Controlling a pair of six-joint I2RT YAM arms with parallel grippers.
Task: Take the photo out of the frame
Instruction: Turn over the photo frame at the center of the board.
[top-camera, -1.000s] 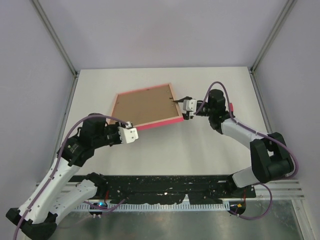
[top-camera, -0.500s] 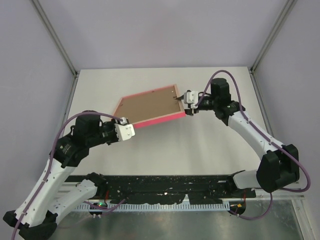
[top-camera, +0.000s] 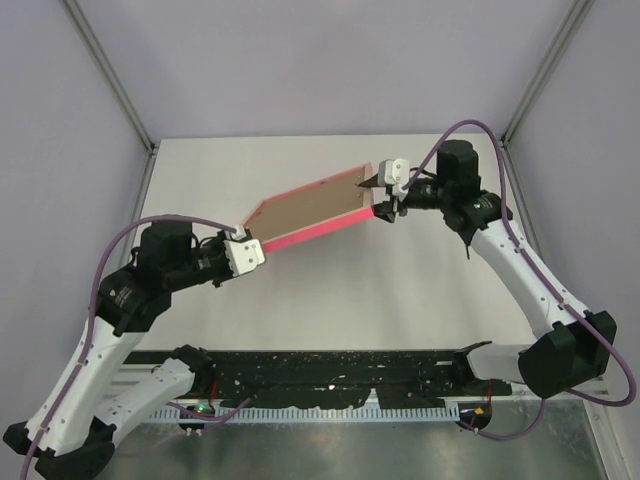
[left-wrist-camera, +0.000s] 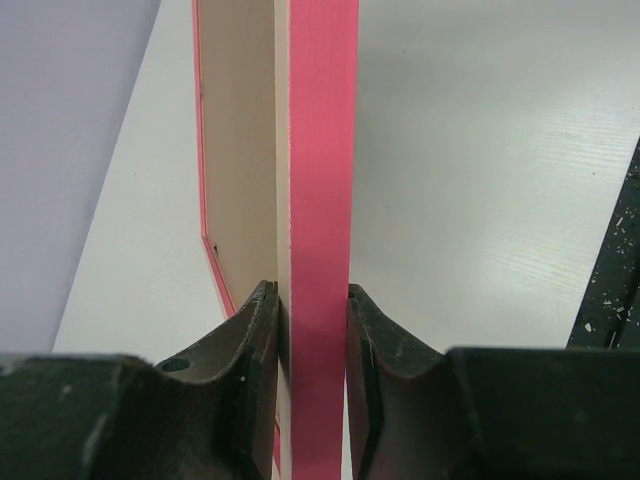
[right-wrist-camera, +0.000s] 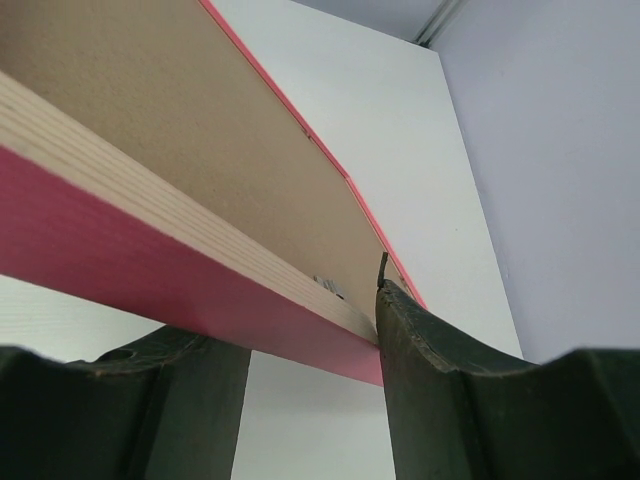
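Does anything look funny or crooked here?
Yes: the pink frame is tipped up steeply, not flat, brown back showing, with the left pincer pinching one end and the right pincer the other.

Of the frame (top-camera: 315, 203) I see only the brown back; its front is hidden, and my left wrist view's top edge cuts it off.

The left arm (top-camera: 95, 365) and right arm (top-camera: 530, 275) are slim tubes in smooth white shells, jointed with chunky black housings. A thin purple cable (top-camera: 465, 124) loops loosely along each. The left gripper (top-camera: 244, 238) and right gripper (top-camera: 377, 196) are boxy white heads carrying matte black, slightly scuffed fingers (left-wrist-camera: 240, 350).
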